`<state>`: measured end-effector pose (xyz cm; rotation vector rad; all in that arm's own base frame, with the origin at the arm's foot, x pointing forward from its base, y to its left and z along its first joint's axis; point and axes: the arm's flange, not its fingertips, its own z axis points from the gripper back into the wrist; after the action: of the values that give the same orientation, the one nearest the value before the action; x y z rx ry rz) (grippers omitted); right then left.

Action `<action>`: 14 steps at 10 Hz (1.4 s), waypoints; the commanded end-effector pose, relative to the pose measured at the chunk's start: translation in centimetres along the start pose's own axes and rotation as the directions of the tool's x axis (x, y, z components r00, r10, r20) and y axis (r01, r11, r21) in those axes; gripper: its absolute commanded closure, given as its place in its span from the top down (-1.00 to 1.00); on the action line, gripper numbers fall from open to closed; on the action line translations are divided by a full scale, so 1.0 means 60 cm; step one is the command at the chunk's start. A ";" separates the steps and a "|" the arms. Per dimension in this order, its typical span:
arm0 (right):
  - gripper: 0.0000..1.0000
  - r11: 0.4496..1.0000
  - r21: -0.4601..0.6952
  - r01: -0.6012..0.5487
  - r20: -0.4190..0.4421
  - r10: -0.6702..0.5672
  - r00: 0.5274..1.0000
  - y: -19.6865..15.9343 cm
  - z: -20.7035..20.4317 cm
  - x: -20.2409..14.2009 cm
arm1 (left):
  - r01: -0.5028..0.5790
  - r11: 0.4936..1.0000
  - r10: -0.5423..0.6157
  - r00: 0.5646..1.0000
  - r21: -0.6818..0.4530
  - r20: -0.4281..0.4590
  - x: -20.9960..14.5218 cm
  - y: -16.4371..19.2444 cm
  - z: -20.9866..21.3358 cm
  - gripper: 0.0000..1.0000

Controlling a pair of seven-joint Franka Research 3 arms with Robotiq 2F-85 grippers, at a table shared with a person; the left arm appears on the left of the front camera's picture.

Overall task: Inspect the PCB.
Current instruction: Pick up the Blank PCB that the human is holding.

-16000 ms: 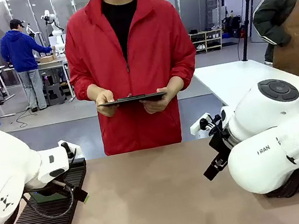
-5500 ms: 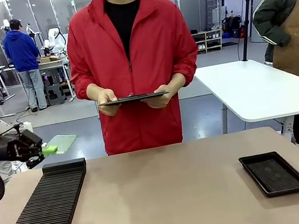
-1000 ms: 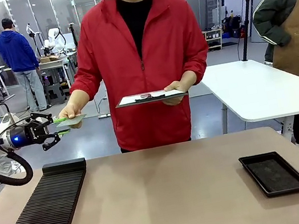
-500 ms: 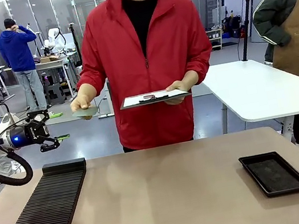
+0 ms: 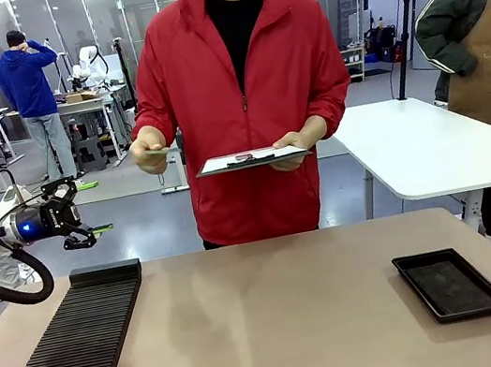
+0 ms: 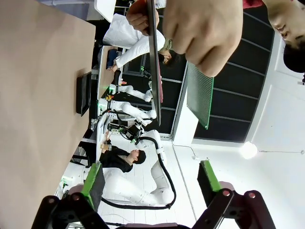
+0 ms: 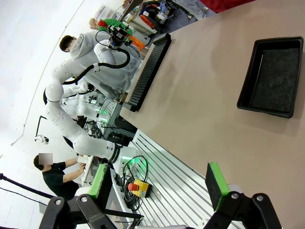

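The PCB [image 5: 162, 150] is in the person's hand [image 5: 150, 151], held edge-on in front of the red jacket. In the left wrist view the PCB [image 6: 200, 95] is a green board hanging from that hand [image 6: 205, 33], well beyond my fingers. My left gripper [image 5: 86, 208] hovers past the table's far left corner, open and empty, with its green pads [image 6: 93, 176] spread wide. The left gripper [image 6: 151, 176] points toward the person. My right gripper [image 7: 158, 183] is open, nothing between its pads, high above the table.
The person's other hand holds a flat clipboard [image 5: 251, 158] level at waist height. A black slotted rack [image 5: 68, 362] runs along the table's left side, and a shallow black tray [image 5: 451, 283] lies at the right. A white table [image 5: 429, 146] stands behind.
My left gripper has opened and let go of the PCB. The person has taken it and drawn it away to the right, up toward the chest. My left arm has risen and moved toward the person.
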<state>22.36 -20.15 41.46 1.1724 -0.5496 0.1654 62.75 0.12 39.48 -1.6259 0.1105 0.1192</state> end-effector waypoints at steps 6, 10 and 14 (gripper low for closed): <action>1.00 1.000 0.011 -0.019 0.011 0.019 1.000 0.000 0.001 0.001 | -0.001 1.000 0.001 1.000 0.001 0.002 0.000 0.000 0.000 1.00; 1.00 1.000 0.011 -0.019 0.011 0.019 1.000 0.000 0.001 0.001 | 0.057 0.998 -0.057 0.997 0.006 -0.045 -0.060 -0.100 0.069 1.00; 1.00 1.000 0.011 -0.019 0.011 0.019 1.000 0.000 0.001 0.001 | 0.164 0.986 -0.162 0.983 0.014 -0.086 -0.266 -0.081 0.217 1.00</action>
<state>22.43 -20.15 41.40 1.1728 -0.5469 0.1645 50.14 13.15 46.58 -1.6223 0.0796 -0.0380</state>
